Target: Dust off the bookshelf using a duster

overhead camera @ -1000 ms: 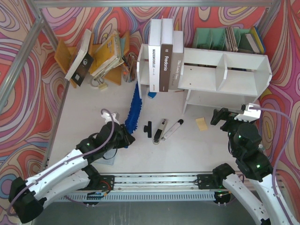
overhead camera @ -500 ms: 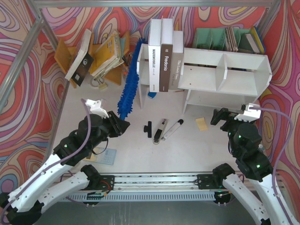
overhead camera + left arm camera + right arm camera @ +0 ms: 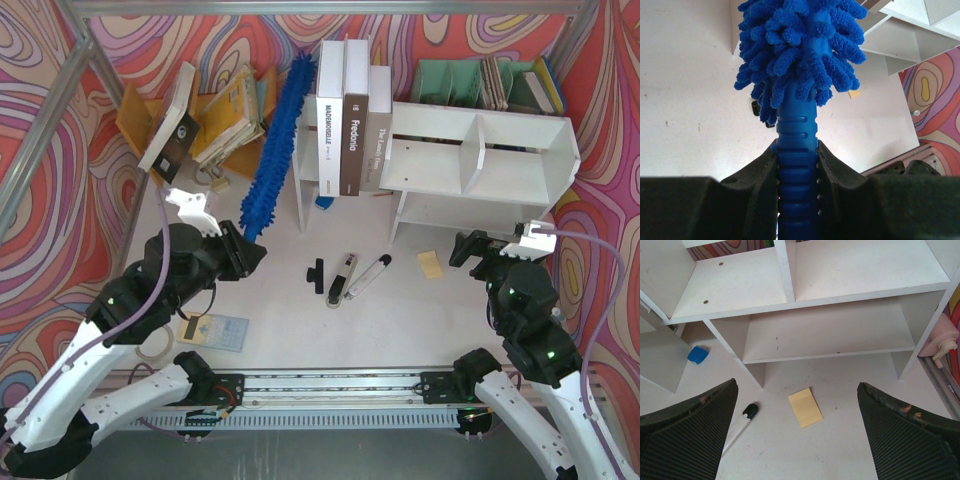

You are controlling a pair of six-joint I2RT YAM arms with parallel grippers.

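Watch the three upright books (image 3: 350,110): they stand in the left part of the bookshelf, right of the duster (image 3: 275,150), so a flat sweep to the right would likely knock them over before the fluff reaches a cubby. You also hold the duster by its slim handle, just below the long head, so pressing on a shelf board may twist or lever it in the grip. Mind the right gripper (image 3: 465,248) too, parked just in front of the lower shelf, where the two arms could meet. The left gripper (image 3: 245,258) has its jaws closed narrowly on the ribbed handle (image 3: 796,150), pads pressing both sides, with the blue head pointing away toward the back wall, left of the books and well apart from the cubbies; whether the fluff touches anything there, you cannot tell. The right gripper's jaws stand wide and hold nothing, hovering over a yellow note (image 3: 805,407) on the table.
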